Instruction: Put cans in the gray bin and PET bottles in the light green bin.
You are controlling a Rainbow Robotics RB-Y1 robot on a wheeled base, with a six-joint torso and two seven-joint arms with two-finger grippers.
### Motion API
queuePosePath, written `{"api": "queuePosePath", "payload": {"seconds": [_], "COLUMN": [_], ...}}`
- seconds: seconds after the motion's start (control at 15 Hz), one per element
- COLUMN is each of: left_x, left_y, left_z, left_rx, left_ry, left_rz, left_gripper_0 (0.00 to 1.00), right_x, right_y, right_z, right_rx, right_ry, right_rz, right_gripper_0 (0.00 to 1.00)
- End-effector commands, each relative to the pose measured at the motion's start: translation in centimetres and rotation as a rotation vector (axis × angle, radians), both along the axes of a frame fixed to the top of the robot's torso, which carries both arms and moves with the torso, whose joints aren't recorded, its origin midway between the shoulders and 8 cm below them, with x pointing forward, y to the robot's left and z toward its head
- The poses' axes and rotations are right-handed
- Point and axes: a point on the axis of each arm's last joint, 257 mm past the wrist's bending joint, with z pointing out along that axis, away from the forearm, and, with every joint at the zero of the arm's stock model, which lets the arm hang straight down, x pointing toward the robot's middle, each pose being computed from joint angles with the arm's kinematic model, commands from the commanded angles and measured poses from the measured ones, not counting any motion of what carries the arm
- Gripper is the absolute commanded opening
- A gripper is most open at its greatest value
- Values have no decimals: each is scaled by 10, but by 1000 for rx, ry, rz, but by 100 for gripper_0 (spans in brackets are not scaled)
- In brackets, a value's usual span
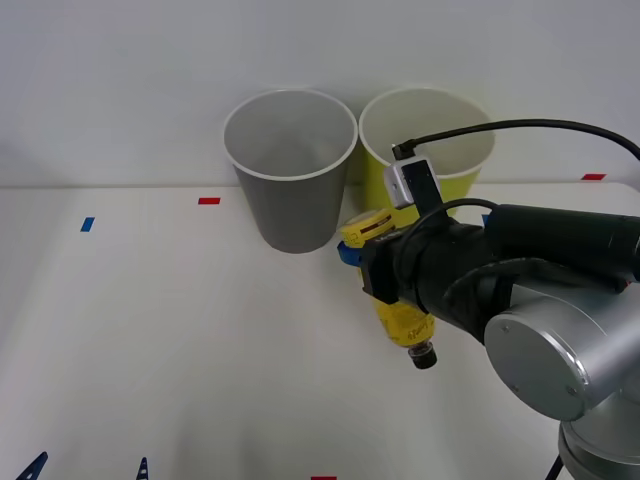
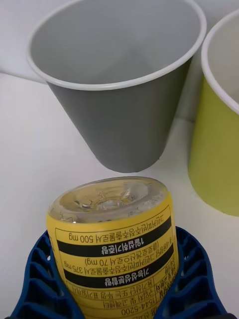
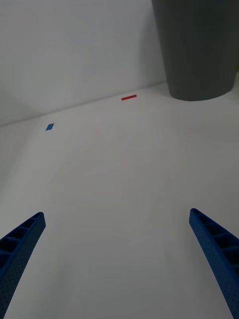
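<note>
Two bins are stood side by side at the far edge of the white table, almost touching: the gray bin on the left and the light green bin on the right, both upright with whitish insides. One PET bottle, wrapped in a yellow label with black print, is gripped by the right gripper just in front of the two bins, near the gap between them. The bottle is held raised off the table and tilted, its small dark cap pointed toward the near edge and its clear base turned toward the bins. In the right wrist view, the bottle is seen clamped between the blue ribbed fingers, with the gray bin and the light green bin beyond it. The left gripper is held low over the table's left part, its fingers spread wide with nothing between them.
</note>
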Motion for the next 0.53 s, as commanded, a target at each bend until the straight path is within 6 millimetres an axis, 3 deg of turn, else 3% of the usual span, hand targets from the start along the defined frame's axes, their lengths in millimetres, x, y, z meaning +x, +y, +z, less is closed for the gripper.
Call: {"api": "queuePosePath", "payload": {"seconds": [0.07, 0.53], "left_x": [0, 0], "left_y": [0, 0], "left_z": [0, 0], "left_rx": [0, 0], "left_ry": [0, 0], "left_rz": [0, 0], "left_gripper_0": [100, 100], "right_x": [6, 18], "right_y": [2, 5], "right_z": [19, 72], "right_rx": [28, 91], "right_ry": [-48, -178], "right_rz": [-17, -55], "right_gripper_0": [0, 0]}}
